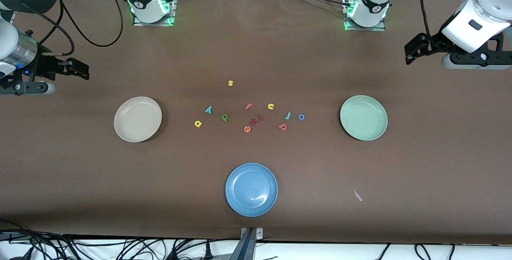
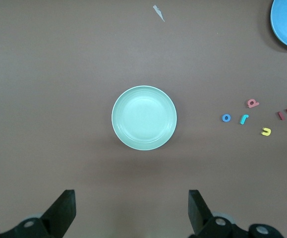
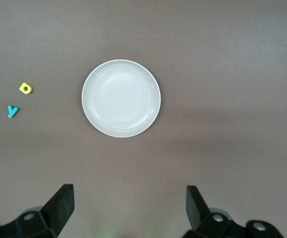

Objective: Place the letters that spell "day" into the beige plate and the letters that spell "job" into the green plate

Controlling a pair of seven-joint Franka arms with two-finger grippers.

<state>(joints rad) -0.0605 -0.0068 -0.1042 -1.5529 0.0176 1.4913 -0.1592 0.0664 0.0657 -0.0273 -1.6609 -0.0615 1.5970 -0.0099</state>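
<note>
Both arms waited high at the table's ends, letters loose between two bare plates.

Nearest the front camera, cables trailed along the edge of the brown table (image 1: 80, 180); on it lay a blue plate (image 1: 251, 189) and a pale scrap (image 1: 357, 195). Farther up, the cream beige plate (image 1: 137, 119) sat toward the right arm's end and the mint green plate (image 1: 363, 117) toward the left arm's. Between them lay the small toy letters: yellow a (image 1: 198, 123), teal y (image 1: 208, 110) and dark green d (image 1: 224, 117) nearer the beige plate; salmon b (image 1: 283, 127), light blue j (image 1: 287, 115) and dark blue o (image 1: 301, 117) nearer the green. A yellow s (image 1: 230, 83) lay farthest. The left gripper (image 2: 132, 210) hung over the green plate's end and the right gripper (image 3: 130, 208) over the beige plate's, both spread wide, holding nothing.
</note>
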